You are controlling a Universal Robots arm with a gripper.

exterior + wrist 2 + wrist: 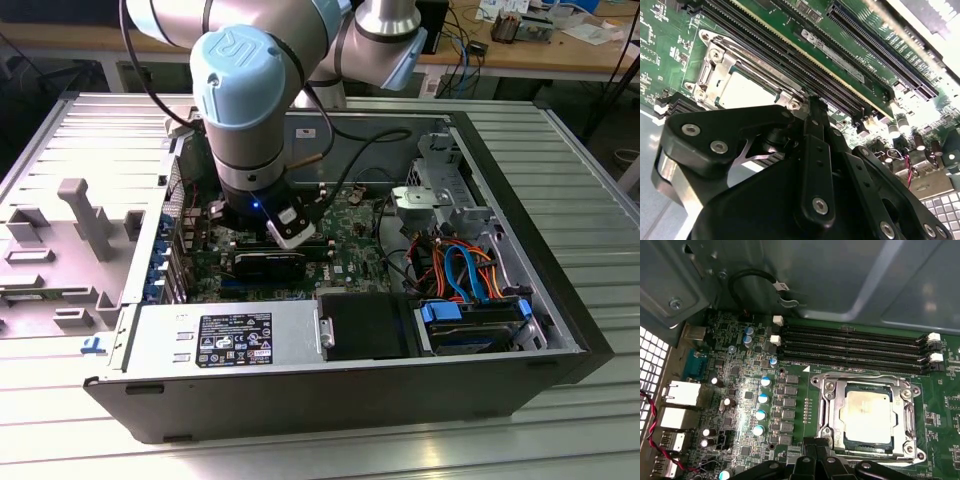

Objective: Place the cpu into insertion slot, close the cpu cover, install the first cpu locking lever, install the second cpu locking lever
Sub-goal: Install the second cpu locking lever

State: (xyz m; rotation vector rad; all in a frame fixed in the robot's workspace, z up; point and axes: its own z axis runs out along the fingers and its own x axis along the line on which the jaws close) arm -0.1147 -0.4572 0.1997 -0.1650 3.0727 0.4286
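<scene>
Cpu [867, 412] lay seated flat in the insertion slot [827, 416] on the green motherboard [740, 405], with the cpu cover [905, 412] closed down around it, its window framing the chip. In the first wrist view the long black memory slots [850, 347] ran at the socket's 12 o'clock. The gripper [815, 107] hovered just beside the socket's edge; the jaws were shut on nothing. In the exterior view the arm [250, 100] reached down into the open computer case [560, 290].
</scene>
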